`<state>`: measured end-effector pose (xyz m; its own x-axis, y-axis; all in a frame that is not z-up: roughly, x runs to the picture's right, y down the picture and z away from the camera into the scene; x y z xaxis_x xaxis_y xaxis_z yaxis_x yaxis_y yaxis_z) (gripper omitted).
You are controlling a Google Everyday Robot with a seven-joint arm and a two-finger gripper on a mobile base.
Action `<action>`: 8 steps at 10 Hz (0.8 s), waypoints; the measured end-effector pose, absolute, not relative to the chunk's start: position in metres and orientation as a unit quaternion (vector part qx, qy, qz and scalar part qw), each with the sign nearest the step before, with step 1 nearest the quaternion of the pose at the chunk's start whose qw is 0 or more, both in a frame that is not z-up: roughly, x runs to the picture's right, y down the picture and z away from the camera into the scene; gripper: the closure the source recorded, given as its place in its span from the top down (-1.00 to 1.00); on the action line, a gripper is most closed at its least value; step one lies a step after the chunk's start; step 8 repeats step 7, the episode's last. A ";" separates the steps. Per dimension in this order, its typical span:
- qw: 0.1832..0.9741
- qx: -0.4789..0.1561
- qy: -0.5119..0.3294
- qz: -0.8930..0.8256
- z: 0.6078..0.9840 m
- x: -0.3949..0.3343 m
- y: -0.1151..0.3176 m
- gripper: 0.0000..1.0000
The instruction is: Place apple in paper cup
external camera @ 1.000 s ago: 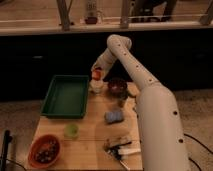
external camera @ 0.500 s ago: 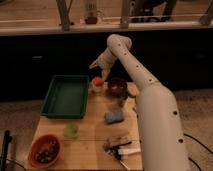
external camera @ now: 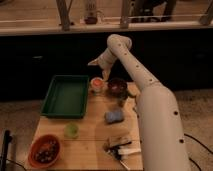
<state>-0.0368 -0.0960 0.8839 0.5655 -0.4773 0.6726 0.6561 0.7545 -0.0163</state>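
claw [external camera: 96, 64] open, apple [external camera: 97, 82] mostly sunk in paper cup [external camera: 97, 88], orange bowl [external camera: 44, 151] contents unclear

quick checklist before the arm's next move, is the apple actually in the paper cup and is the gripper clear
1. Apple in the paper cup: ok, the orange-red fruit sits in the cup's mouth.
2. Gripper clear of the cup: ok, it hangs above and slightly behind the cup, apart from the apple.
3. Gripper state: open.
4. Paper cup upright: ok, it stands on the table between the green tray and the dark bowl.
5. Retreat path upward: ok, nothing shows above the gripper but the dark background.
6. Neighbours close by: not ok, the tray and dark bowl flank the cup closely, so a sideways move could knock them.
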 end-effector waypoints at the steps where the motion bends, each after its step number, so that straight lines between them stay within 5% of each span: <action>1: 0.875 -0.133 -0.335 -0.324 0.883 -0.037 -0.096 0.60; 8: 0.875 -0.124 -0.338 -0.323 0.881 -0.037 -0.093 0.60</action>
